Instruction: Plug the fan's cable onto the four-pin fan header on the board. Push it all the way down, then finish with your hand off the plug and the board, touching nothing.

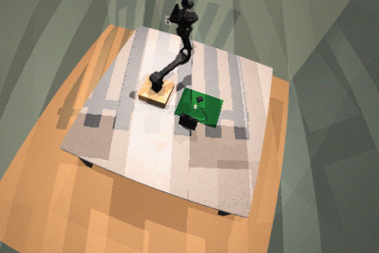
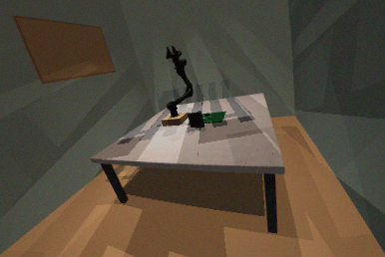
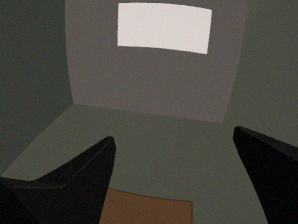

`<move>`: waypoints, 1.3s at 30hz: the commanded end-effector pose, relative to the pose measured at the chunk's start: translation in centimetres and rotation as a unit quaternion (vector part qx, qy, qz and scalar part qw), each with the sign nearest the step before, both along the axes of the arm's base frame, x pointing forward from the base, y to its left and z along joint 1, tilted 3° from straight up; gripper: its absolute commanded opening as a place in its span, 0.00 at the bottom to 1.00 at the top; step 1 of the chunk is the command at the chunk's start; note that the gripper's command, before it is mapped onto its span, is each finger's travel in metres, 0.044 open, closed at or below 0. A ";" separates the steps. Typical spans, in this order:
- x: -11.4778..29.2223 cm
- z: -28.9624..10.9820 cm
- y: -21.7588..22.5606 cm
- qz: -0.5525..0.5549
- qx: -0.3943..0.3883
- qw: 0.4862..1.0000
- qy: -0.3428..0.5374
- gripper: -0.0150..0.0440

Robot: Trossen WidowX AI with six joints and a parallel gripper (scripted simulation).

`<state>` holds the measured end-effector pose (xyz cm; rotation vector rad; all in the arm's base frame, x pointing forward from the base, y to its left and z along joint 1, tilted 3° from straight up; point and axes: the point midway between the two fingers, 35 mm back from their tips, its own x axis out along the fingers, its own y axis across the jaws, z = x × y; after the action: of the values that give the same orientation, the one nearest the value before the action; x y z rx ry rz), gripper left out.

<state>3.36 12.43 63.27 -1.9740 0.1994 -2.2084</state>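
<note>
While my arm (image 1: 185,47) (image 2: 189,88) stands reared up from its wooden base block (image 1: 162,102) (image 2: 174,121), I have the gripper (image 1: 181,5) (image 2: 172,50) (image 3: 176,139) raised high, well apart from the work. Its two fingers stand wide apart, and in the wrist view I see nothing between them but the room behind: a pale rectangle (image 3: 164,27) on a grey surface (image 3: 150,75) above, and part of a brown panel (image 3: 150,207) at the lower edge.

Down on the table (image 1: 152,150) (image 2: 199,154), the green board (image 1: 213,108) (image 2: 217,117) lies near the base block. A black, blocky thing (image 1: 188,122) (image 2: 195,120), which I take to be the fan, sits at the board's edge in the top view. From beside it, the thin dark cable (image 1: 206,114) curves over the green surface toward a small dark piece (image 1: 199,99) on the board. A tiny whitish piece (image 1: 195,107) shows near that one. At this size I cannot tell which is the plug or the header, nor whether the plug is seated. My gripper touches neither cable nor board.
</note>
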 end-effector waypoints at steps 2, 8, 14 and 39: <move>0.0 0.0 0.0 0.000 0.000 1.000 0.000 1.00; -1.9 0.1 -4.0 0.109 0.045 0.993 -0.030 0.82; -3.6 -0.9 -13.1 0.330 0.142 0.928 -0.103 0.61; 17.5 -19.0 -33.2 0.694 0.510 0.175 -0.477 0.61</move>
<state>16.35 -20.73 48.45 0.2500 -0.3213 -0.8400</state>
